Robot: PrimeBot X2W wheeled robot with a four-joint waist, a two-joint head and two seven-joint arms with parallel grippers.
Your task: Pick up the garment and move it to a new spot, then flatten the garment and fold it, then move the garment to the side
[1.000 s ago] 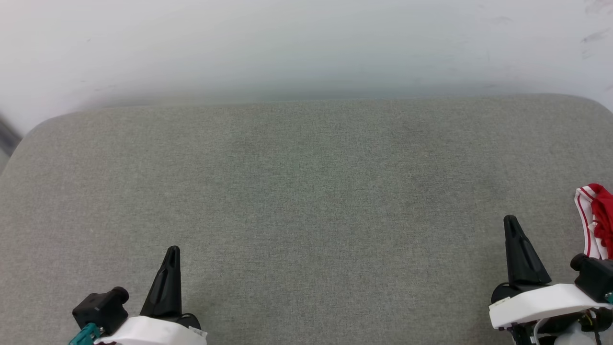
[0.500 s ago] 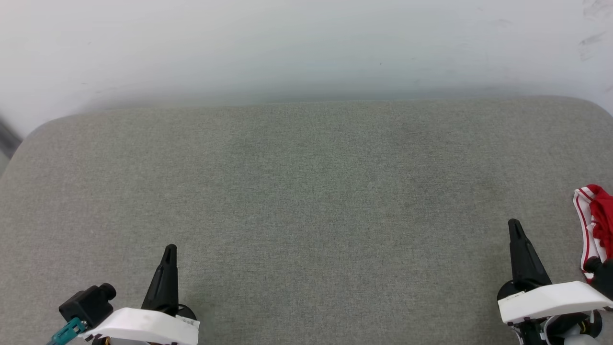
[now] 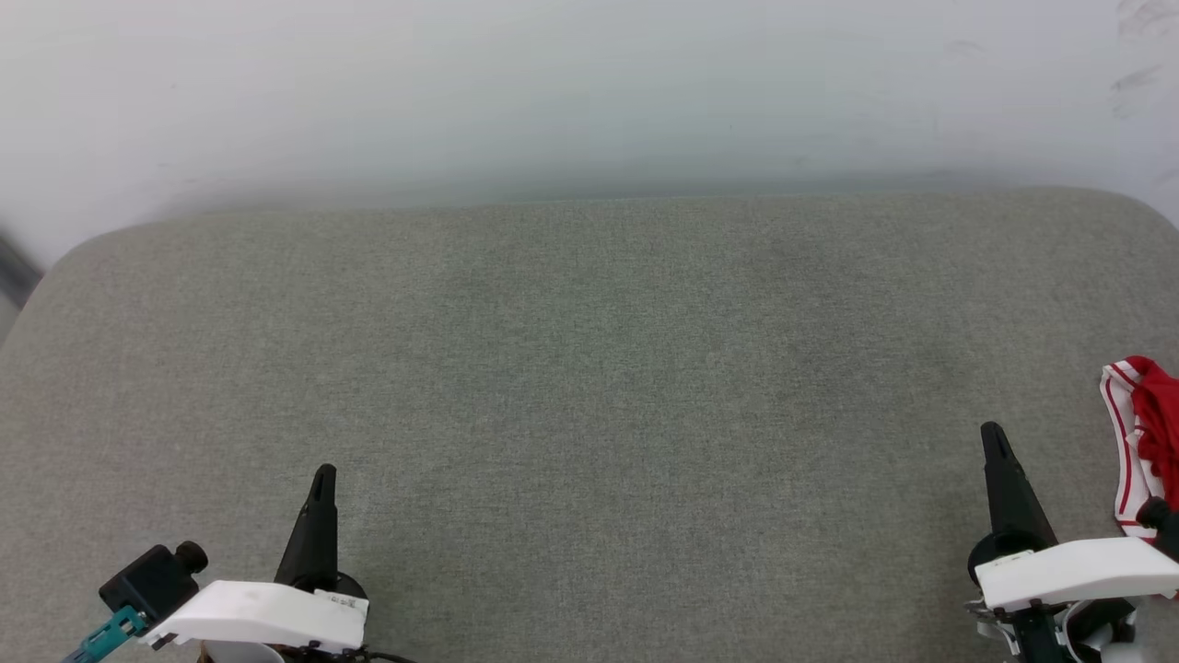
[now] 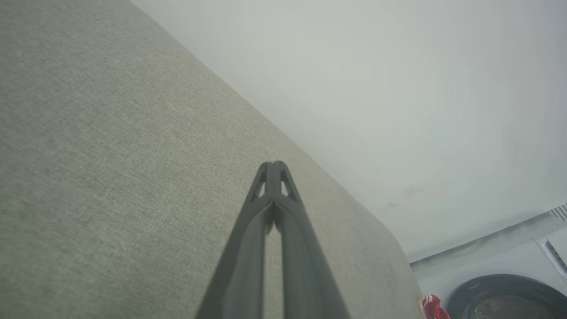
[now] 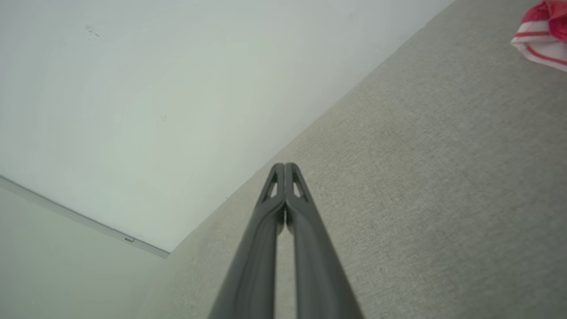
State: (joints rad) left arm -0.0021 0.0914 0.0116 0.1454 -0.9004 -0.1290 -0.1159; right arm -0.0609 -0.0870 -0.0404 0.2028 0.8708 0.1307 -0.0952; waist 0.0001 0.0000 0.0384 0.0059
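Grippers number two: left gripper and right gripper, both pinched closed and empty over one grey cushion. One garment, red with white striped trim, lies bunched at the cushion's right edge, near the right gripper.

Table: matt grey woven cloth, fine grain. Garment, right of jaws: soft cloth. Jaws: matt dark plastic.

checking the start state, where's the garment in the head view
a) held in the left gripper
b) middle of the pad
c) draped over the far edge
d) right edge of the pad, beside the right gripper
d: the garment lies bunched at the right edge of the grey pad, just right of the shut right gripper, which holds nothing.
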